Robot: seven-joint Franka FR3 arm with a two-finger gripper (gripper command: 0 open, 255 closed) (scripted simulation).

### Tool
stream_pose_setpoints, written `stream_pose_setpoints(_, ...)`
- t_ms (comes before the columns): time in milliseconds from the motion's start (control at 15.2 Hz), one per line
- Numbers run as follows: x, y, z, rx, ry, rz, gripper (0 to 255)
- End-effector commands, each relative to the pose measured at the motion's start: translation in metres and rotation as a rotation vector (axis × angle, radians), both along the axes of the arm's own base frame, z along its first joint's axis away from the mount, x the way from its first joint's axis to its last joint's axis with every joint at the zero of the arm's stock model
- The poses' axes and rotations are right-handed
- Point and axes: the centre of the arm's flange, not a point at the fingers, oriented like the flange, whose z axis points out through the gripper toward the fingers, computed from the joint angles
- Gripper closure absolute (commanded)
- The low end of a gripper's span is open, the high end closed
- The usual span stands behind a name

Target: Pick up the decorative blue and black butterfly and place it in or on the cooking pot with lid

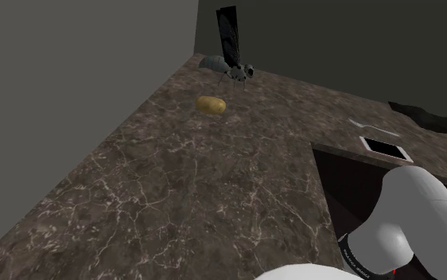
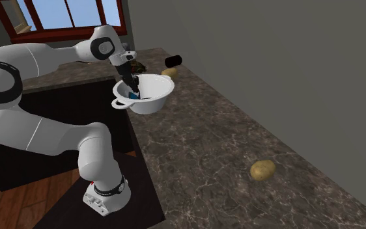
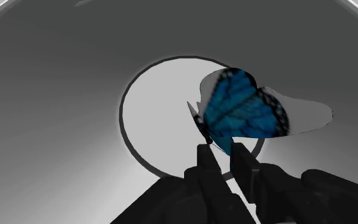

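Observation:
A blue butterfly with black wing edges [image 3: 241,111] stands inside a white two-handled pot [image 3: 57,95], over its round floor. My gripper [image 3: 224,156] reaches down into the pot, and its two black fingers are drawn close together on the butterfly's lower edge. In the second exterior view the gripper [image 2: 133,90] dips into the white pot [image 2: 159,97] on the brown marble counter, with a speck of the blue butterfly [image 2: 134,95] at its tips. A grey insect figure [image 1: 211,62] stands at the far end of the counter in the shoulder view.
A potato [image 1: 211,104] lies near the insect figure with tall black wings [image 1: 228,36]. The counter's inner corner sits at the shoulder view's right. In the second exterior view, one potato [image 2: 262,170] lies in front, and another potato [image 2: 170,73] and a black cylinder [image 2: 173,60] lie behind the pot.

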Motion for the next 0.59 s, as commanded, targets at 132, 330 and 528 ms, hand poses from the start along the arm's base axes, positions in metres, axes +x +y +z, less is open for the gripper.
stream_pose_setpoints(132, 0.0, 0.0, 0.0, 0.0, 0.0, 0.0, 255)
stream_pose_setpoints(330, 0.0, 0.0, 0.0, 0.0, 0.0, 0.0, 255)
stream_pose_setpoints(528, 0.04, -0.034, 0.005, 0.117, 0.137, 0.326, 0)
